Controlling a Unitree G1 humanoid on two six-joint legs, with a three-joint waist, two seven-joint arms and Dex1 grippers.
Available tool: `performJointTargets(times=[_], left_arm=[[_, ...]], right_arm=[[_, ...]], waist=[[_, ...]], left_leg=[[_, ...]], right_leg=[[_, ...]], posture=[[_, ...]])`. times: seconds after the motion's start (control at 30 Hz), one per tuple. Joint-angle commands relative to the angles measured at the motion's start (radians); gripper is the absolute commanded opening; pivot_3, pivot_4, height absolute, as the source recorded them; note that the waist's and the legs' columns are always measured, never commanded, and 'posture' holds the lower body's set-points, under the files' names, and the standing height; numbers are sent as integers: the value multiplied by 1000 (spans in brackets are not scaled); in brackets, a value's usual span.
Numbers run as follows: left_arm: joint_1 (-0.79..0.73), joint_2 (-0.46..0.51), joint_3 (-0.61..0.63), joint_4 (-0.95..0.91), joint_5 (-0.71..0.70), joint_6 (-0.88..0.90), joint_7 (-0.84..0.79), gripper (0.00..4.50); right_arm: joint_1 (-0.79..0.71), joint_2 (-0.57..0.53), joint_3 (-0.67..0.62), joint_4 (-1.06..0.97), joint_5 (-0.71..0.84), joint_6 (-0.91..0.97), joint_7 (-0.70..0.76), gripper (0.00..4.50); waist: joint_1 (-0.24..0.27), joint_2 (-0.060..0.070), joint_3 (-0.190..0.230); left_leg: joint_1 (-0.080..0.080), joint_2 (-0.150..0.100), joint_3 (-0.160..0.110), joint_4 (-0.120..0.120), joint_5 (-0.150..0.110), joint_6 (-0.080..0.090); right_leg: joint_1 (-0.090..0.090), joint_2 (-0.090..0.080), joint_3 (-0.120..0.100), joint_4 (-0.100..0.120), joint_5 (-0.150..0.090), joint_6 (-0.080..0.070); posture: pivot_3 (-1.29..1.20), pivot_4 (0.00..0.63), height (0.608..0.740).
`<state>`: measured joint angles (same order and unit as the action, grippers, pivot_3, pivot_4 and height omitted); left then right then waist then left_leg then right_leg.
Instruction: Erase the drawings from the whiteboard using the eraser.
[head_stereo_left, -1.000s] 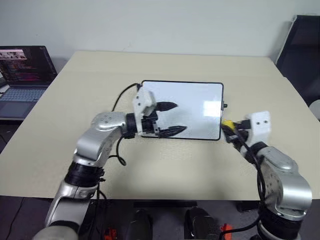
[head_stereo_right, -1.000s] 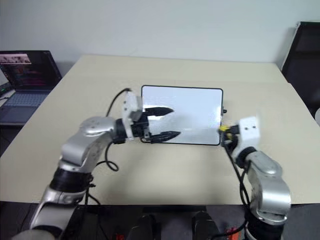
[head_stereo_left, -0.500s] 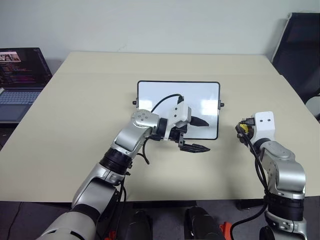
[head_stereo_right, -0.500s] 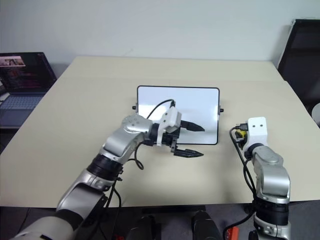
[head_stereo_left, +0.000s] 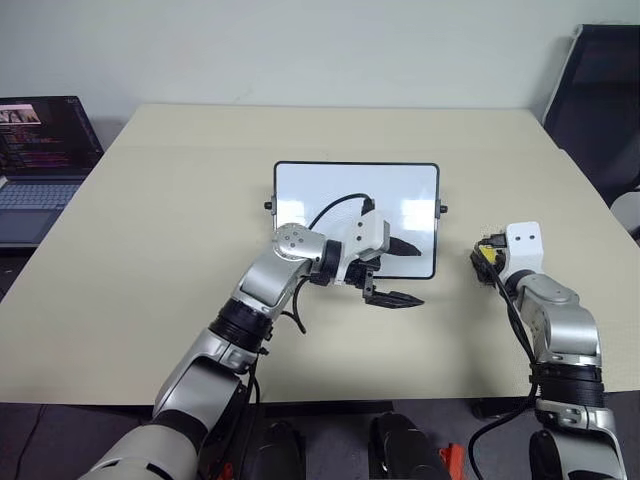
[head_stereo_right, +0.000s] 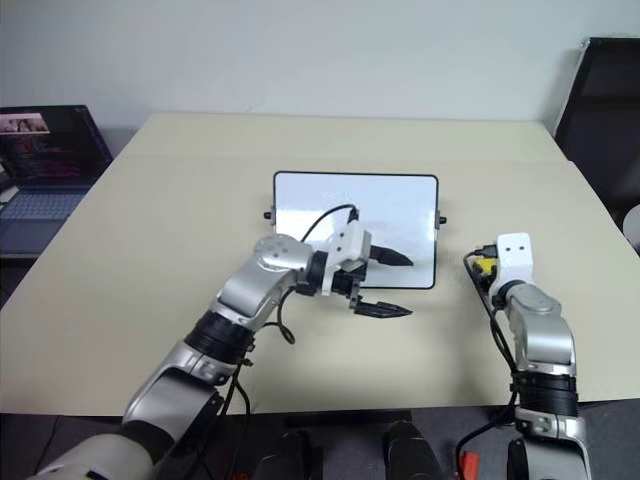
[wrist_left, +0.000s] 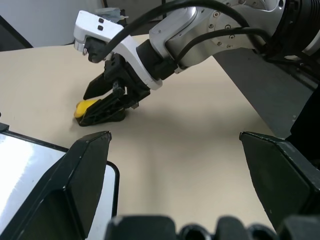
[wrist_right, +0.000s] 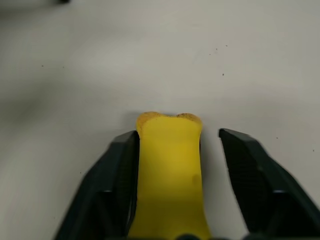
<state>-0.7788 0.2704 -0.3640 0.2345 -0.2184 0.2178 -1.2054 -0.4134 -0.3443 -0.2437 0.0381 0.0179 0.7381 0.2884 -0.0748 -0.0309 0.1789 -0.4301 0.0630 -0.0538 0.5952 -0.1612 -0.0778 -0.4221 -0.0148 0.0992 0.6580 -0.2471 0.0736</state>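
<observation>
Left eye view | whiteboard: one | eraser: one | grippers: two

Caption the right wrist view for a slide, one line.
Right end effector open on the beige table, yellow eraser between its fingers, a gap at one side.

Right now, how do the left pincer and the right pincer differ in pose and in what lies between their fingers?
The left pincer hangs open over the near right corner of the whiteboard, nothing between its fingers; the right pincer sits low on the table beside the board, with the yellow eraser between its fingers. One right finger touches the eraser, the other stands apart. Both have two black fingers.
</observation>
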Motion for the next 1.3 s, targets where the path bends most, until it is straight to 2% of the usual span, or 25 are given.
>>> performJointTargets(times=[0.03, 0.07, 0.23, 0.37, 0.5, 0.6, 0.7, 0.8, 0.97, 1.07, 1.3], left_arm=[[8, 7, 34, -55, -9, 10, 27, 4500], [14, 10, 40, -62, -12, 15, 34, 4500], [59, 26, 91, -117, -30, 55, 94, 4500], [117, 59, 191, -185, -44, 100, 207, 4500], [224, 99, 356, -326, -97, 195, 361, 4500], [356, 86, 488, -456, -112, 228, 523, 4500], [513, 38, 582, -541, -57, 182, 699, 4500], [593, 6, 597, -571, 1, 158, 820, 4500], [624, 2, 588, -602, 40, 165, 914, 4500], [616, 2, 558, -611, 34, 171, 917, 4500], [649, 15, 484, -599, 47, 155, 895, 4500]], right_arm=[[-24, -19, -6, -13, 24, -38, -3, 4117], [-24, -21, -7, -18, 28, -42, -6, 4442], [-7, -34, -8, -109, 51, -43, -3, 4478], [54, -19, -9, -317, 89, -15, -4, 4478], [211, 34, 4, -584, 126, -14, -22, 4478], [374, 116, 71, -703, 43, -158, -118, 4478], [488, 193, 137, -649, -19, -367, -184, 4478], [532, 210, 168, -570, -50, -521, -193, 4478], [541, 203, 120, -515, 55, -594, -124, 4478], [536, 180, 100, -517, 88, -589, -101, 4478], [581, 190, 83, -613, 114, -485, -143, 4478]], waist=[[0, 0, 0], [0, 1, 0], [-1, 1, 1], [-1, 2, 1], [-2, 2, 1], [0, 2, 1], [0, 2, 1], [0, 1, 0], [12, -1, 1], [16, -1, 0], [19, -1, -1]], left_leg=[[0, 0, 0, 0, 0, 0], [0, 0, 0, 0, 0, 0], [0, 0, 0, 0, 0, 0], [0, 0, 0, 0, 0, 0], [1, 1, -2, -2, 0, 0], [1, 1, -2, -2, 0, 0], [1, 1, -1, -1, 0, 0], [4, 0, 1, 1, 0, -1], [4, 0, 1, 4, 0, -1], [4, 0, 1, 4, -4, -6], [4, 0, 2, 5, 0, -1]], right_leg=[[0, 0, 0, 0, 0, 0], [0, 0, 0, 0, 0, 0], [0, 0, 0, 0, 0, 0], [0, 0, 0, 0, 0, 0], [0, 1, -1, 1, 0, 0], [0, 1, -1, 1, -1, 0], [1, 0, 0, 0, -3, -2], [3, -2, 0, 0, -3, -7], [3, -2, 0, -1, -3, -7], [4, -3, 0, -8, -2, -8], [9, -3, 1, -10, -2, -7]], posture=[[0, 150, 740], [0, 150, 740], [0, 150, 740], [0, 150, 740], [0, 150, 740], [0, 150, 740], [0, 150, 740], [0, 150, 740], [0, 150, 740], [0, 150, 740], [0, 150, 740]])
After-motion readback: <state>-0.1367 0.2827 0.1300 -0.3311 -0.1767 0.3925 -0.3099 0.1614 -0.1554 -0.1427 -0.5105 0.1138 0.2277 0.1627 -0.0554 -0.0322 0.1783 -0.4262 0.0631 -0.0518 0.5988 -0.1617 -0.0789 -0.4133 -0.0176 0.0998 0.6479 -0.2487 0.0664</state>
